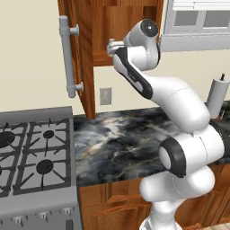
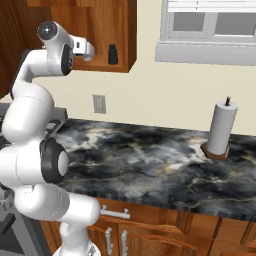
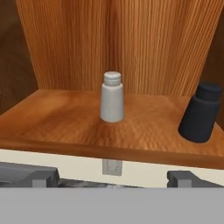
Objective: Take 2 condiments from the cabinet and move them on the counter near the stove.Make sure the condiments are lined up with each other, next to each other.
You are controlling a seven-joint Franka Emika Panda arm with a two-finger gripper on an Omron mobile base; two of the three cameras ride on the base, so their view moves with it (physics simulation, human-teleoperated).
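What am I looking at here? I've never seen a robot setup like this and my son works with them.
A white robot arm in a simulated kitchen. Two pictures come from cameras behind it, left and right; the third looks out from its hand.

The gripper, jaws open and holding nothing, faces the wooden cabinet. On the cabinet's floor stand a grey shaker and a black shaker.

On the dark marbled counter stands a paper-towel roll. The stove is left of the counter.

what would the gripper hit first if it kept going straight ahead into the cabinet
Most likely the light grey shaker, which stands upright almost dead centre ahead of the open gripper. The black shaker sits off to one side. Depth is hard to judge.
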